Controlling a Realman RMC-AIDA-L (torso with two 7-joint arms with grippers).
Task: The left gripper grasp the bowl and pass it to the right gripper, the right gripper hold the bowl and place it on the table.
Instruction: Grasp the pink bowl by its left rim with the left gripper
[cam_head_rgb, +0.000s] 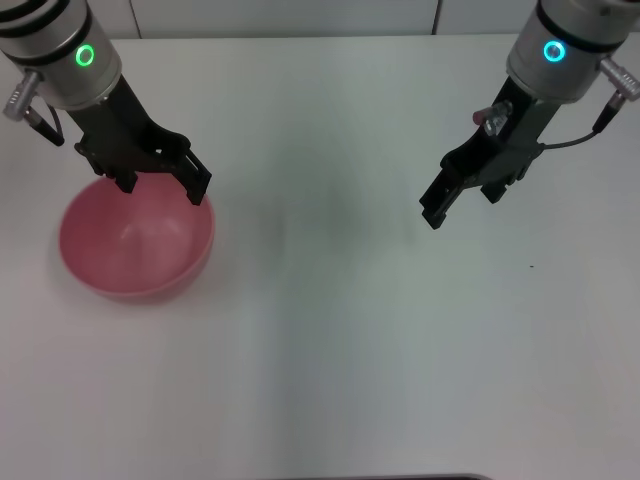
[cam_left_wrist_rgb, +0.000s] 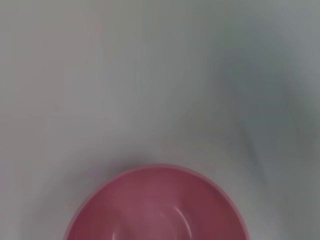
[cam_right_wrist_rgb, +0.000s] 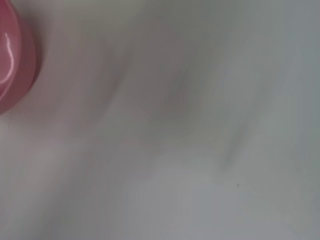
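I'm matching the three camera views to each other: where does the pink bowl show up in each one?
Head view: the bowl sits at the left, under the left gripper.
Left wrist view: the bowl fills the bottom centre, cut off by the edge.
Right wrist view: only a piece of it shows at the upper left edge.
Shared landmark: the white table.

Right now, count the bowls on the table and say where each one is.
1: a pink bowl on the table's left side, under the left pincer. None seem hidden.
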